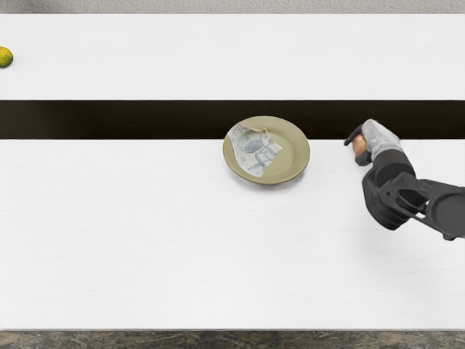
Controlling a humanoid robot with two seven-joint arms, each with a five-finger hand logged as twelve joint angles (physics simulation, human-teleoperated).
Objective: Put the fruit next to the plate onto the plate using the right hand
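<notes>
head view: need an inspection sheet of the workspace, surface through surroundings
surface: white table, crossed by a dark band that passes behind the plate
job's things: plate at the centre, olive with a blue-grey patterned patch, no fruit on it; reddish fruit to the plate's right, apart from it, inside the hand
clutter: yellow-green fruit at the far left edge, beyond the dark band
grippers: right hand curled around the reddish fruit, arm entering from the right edge; left hand not in view
cables: nothing seen
surroundings: dark mottled floor along the bottom edge
</notes>
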